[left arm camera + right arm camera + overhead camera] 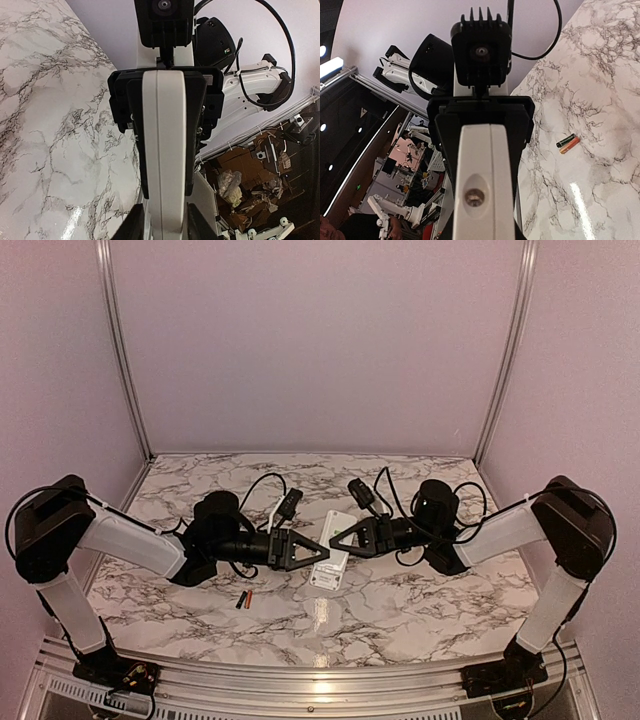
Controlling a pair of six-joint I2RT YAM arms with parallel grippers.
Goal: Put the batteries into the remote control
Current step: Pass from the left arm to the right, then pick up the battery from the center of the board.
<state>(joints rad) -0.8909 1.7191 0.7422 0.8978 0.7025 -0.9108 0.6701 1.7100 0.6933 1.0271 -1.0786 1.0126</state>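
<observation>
Left gripper (312,553): opening around the remote control (326,575), coming in from the side toward the table's left edge. In the right wrist view its black fingers (445,140) stand apart on either side of the white body.
Right gripper (346,537): clamped on the same remote control from the side toward the right edge. In the left wrist view its black fingers (197,130) press on both sides of the white body.
Remote control: held by the right gripper over the middle of the table (430,615), its length running roughly from the far edge toward the near edge. Each wrist camera looks along a narrow side with a seam down the middle, and the right wrist view also shows a small round recess there. It is lifted clear of the marble.
Batteries (245,599): 2 slim cylinders lying side by side, just beside each other, on the marble toward the near edge and left of the middle. They are clear of the remote control and of both grippers.
Battery colours: 1 dark (241,602), 1 orange-red (250,597); the dark one lies nearer the left edge.
Table: white marble pattern with grey veins, with a bright glare spot near the middle of the near edge.
</observation>
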